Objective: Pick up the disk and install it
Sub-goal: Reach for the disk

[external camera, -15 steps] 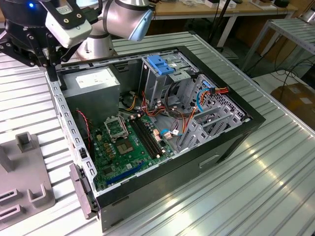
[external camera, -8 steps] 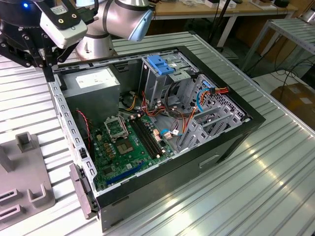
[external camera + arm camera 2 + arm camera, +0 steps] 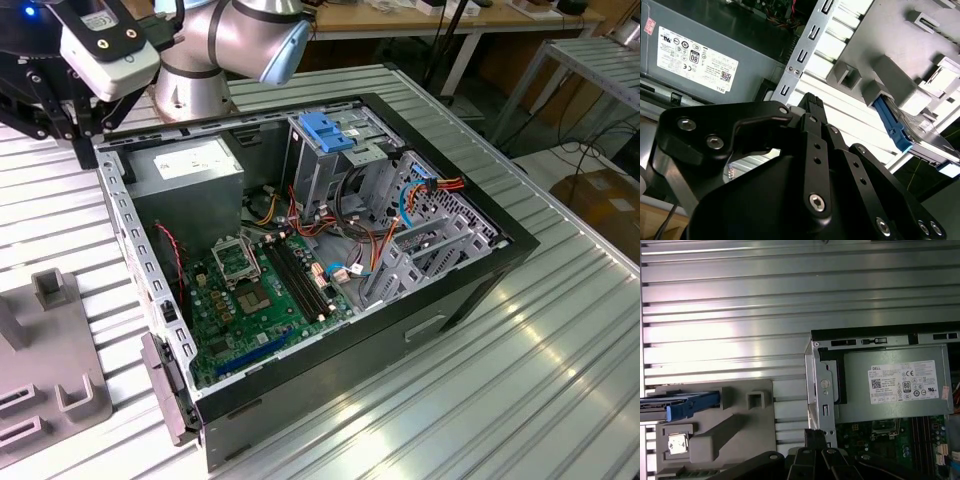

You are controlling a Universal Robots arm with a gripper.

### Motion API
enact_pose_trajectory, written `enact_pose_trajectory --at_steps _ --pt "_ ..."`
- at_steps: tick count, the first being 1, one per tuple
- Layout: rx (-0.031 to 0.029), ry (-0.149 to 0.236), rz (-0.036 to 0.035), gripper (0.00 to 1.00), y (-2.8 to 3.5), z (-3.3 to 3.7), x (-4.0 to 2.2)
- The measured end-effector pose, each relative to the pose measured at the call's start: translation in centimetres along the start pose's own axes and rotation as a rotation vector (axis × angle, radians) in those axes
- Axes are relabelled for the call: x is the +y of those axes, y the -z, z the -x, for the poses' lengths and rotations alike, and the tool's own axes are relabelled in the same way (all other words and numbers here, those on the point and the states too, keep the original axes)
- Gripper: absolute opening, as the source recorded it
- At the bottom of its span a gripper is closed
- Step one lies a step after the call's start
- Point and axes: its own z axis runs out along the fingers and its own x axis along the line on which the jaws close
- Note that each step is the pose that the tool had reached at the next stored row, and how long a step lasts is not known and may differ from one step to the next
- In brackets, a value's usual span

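The black claw [image 3: 815, 432] hangs nearest, its tips pressed together on nothing, over the rim of the open computer case [image 3: 320, 385], by the power supply [image 3: 855, 390]. The blue-edged disk [image 3: 685, 405] stands on edge in a grey stand [image 3: 715, 440] on the tabletop [image 3: 740, 300], left of the case in the exterior view and apart from the claw.

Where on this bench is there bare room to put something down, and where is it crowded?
Bare slatted table lies on the exterior view's right of the computer case, and beyond the grey fixture in the first wrist view. Cables and the motherboard crowd the case's inside; the fixture holds the disk.
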Motion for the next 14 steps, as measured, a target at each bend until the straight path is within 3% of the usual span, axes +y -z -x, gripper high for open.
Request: enact_pose_trajectory --at_steps 14 --pt "0.0000 0.000 -0.0001 0.10 0.05 -1.61 -0.12"
